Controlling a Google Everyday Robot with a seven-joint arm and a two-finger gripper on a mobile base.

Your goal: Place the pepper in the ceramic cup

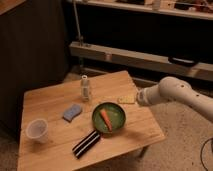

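The pepper (106, 120), small and orange-red, lies inside the green pan (118, 113) near the middle of the wooden table (50, 102). The ceramic cup (37, 131), pale and handleless, stands upright near the table's front left corner, well apart from the pan. My gripper (127, 99) reaches in from the right on the white arm (175, 92). It hovers low over the table's right side, just behind and to the right of the pan, not touching the pepper.
A small white shaker (86, 88) stands behind the pan. A blue sponge (72, 112) lies between the cup and the pan. The pan's black-and-white striped handle (86, 144) points toward the front edge. A shelf rail (150, 59) runs behind the table.
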